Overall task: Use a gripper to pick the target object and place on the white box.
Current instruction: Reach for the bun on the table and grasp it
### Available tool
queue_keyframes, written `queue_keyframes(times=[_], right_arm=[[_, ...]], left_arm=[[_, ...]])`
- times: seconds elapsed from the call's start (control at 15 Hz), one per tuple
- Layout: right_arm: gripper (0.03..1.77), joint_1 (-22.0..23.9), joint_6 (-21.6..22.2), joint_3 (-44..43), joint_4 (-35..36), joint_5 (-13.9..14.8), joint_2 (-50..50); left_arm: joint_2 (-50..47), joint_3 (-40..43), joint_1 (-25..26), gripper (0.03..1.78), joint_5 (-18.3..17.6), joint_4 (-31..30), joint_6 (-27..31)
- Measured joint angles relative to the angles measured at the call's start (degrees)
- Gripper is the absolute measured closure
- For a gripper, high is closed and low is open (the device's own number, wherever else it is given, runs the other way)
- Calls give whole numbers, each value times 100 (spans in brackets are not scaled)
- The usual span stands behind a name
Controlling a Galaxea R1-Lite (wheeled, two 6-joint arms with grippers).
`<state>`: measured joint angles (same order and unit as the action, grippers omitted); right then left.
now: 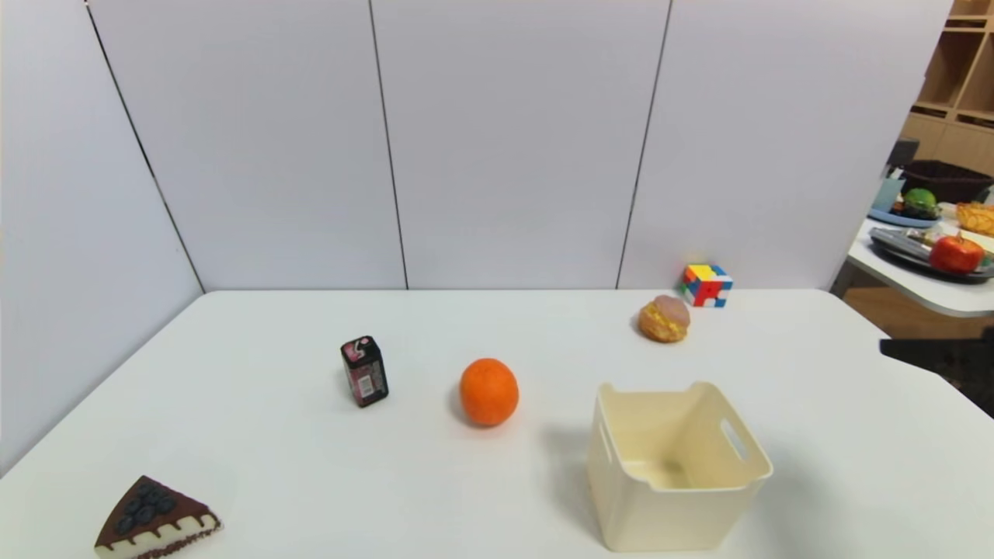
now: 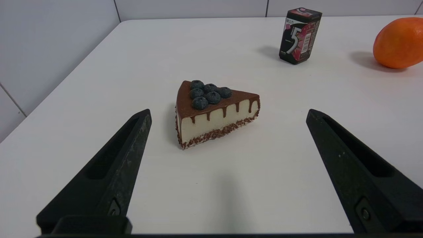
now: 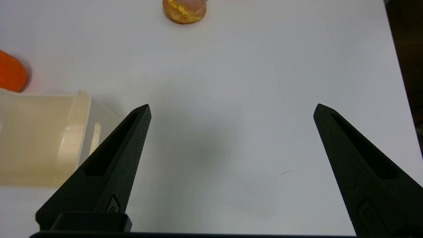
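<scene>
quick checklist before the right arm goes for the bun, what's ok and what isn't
- right gripper open and empty: ok
- bun free of the rubik's cube beside it: ok
- white box upright, with nothing in it: ok
- right gripper lined up over the bun: not ok, bare table between its fingers
- left gripper clear of the bun: ok, near the cake slice
</scene>
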<state>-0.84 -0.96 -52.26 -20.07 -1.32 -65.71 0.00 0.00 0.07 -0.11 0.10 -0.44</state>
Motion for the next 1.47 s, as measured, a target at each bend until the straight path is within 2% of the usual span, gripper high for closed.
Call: queue_keyframes(times=[0.47, 0.73, 1.07, 1.47], right_arm=[[10, -378, -24, -2433, -306, -2, -3244], [10, -679, 2, -3291, -336, 24, -4546], [10, -784, -29, -4013, -311, 11, -5530], [10, -739, 17, -4628, -245, 57, -6233]], left_arm=[[0, 0, 0, 12, 1, 0, 2], [0, 0, 0, 12, 0, 0, 2], [0, 0, 0, 12, 1, 0, 2], [0, 0, 0, 12, 1, 0, 2]])
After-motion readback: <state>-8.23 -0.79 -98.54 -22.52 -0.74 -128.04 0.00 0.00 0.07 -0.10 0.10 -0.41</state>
